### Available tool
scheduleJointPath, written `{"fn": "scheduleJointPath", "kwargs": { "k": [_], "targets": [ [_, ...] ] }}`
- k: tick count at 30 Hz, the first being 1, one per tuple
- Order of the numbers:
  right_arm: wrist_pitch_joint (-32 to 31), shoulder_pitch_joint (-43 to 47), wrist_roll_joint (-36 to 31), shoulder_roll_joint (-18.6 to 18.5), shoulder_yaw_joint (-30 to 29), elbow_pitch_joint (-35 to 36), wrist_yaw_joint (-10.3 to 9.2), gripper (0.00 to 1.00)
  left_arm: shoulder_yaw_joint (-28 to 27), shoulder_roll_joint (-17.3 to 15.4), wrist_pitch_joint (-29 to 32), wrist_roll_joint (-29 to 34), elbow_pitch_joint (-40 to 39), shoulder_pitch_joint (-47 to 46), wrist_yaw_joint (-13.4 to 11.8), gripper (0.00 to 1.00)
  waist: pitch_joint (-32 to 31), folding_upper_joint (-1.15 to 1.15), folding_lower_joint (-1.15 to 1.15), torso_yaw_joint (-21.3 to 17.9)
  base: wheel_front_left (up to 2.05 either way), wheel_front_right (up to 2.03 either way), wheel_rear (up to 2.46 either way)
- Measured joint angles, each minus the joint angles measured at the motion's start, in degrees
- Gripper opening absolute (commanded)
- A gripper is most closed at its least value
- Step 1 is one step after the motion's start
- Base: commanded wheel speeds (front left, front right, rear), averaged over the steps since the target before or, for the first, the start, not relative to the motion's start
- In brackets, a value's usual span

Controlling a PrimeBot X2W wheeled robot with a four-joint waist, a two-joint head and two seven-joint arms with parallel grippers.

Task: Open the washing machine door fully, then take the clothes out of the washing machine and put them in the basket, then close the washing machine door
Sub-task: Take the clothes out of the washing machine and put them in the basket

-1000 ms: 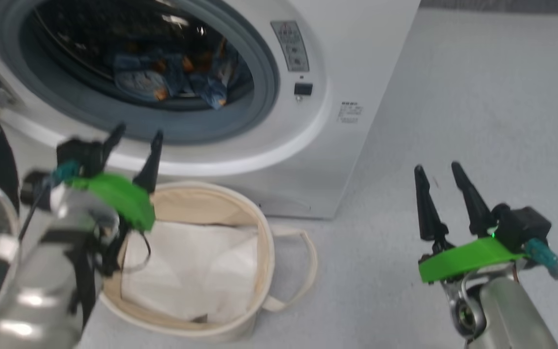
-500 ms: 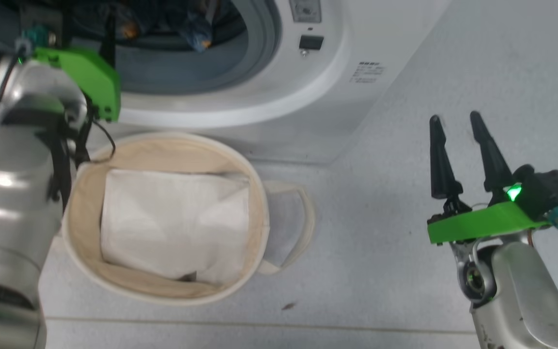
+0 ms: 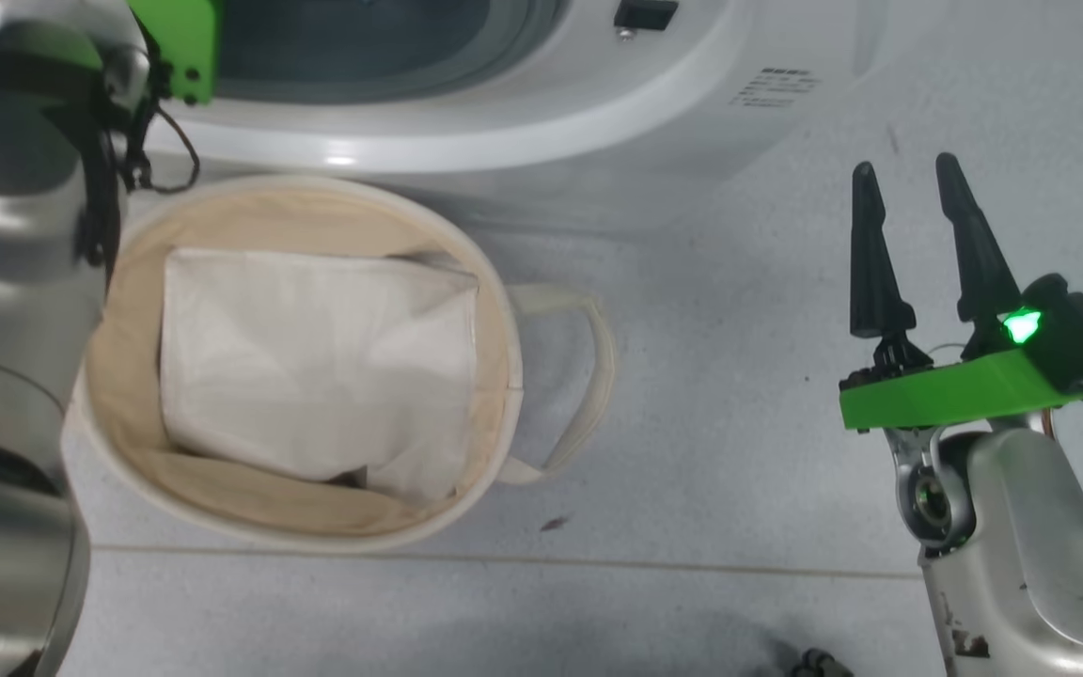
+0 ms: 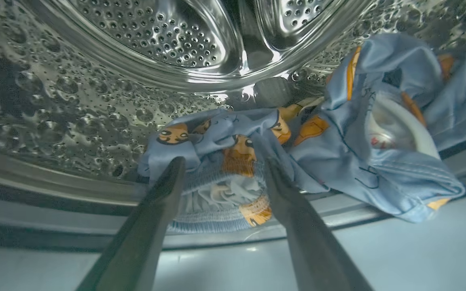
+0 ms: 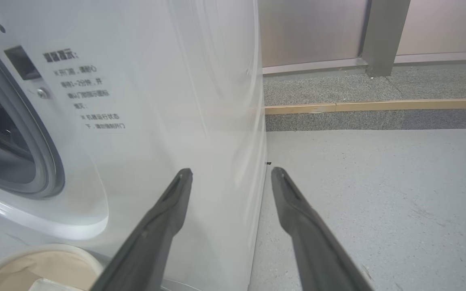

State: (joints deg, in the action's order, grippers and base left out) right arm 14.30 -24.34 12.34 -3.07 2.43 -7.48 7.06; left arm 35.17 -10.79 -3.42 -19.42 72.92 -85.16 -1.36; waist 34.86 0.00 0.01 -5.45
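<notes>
Now left claw [image 4: 225,161] spread wide, tips straddling the bear-print clothes [image 4: 338,153]; likely soft, light, floppy, so pinch the bunched ribbed fold between them; right claw [image 3: 905,167] spread, empty.

We see a pale grey speckled floor [image 3: 739,376] crossed by a thin straight seam [image 3: 598,561], with a small dark speck [image 3: 556,523] lying on it. Farther off, a tan strip [image 5: 378,106] edges a darker grey stone step [image 5: 338,87]. Behind the step stand smooth beige wall panels [image 5: 310,32] and a grey upright post [image 5: 384,36].
</notes>
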Motion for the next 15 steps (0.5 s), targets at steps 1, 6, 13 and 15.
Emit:
{"fn": "scheduleJointPath", "kwargs": {
  "k": [1, 6, 13, 15],
  "targets": [
    [0.0, -0.19, -0.11, 0.0, -0.04, 0.05, 0.0, 1.0, 0.0, 0.05, 0.44, 0.0, 0.16, -0.47, 0.0, 1.0, 0.56, 0.0, 0.0, -0.01, 0.0, 0.0, 0.0],
    [0.0, -0.38, -0.23, 0.0, -0.04, 0.37, 0.0, 1.0, 1.04, 0.03, 1.54, 0.38, 1.13, -2.22, -1.87, 1.0, 2.86, 0.0, 0.0, -0.13, 0.0, 0.0, 0.0],
    [0.0, -1.59, -0.23, 0.0, 0.11, 0.73, 0.0, 1.0, 2.15, -0.59, 5.36, 1.2, 1.55, -3.66, -3.82, 1.0, 4.71, 0.0, 0.0, -0.62, 0.0, 0.0, 0.0],
    [0.0, -1.66, -0.23, 0.0, 0.1, 0.86, 0.0, 1.0, 2.5, -0.89, 5.42, 1.21, 1.56, -4.23, -4.55, 1.0, 5.27, 0.0, 0.0, -0.77, 0.0, 0.0, 0.0]
  ]
}}
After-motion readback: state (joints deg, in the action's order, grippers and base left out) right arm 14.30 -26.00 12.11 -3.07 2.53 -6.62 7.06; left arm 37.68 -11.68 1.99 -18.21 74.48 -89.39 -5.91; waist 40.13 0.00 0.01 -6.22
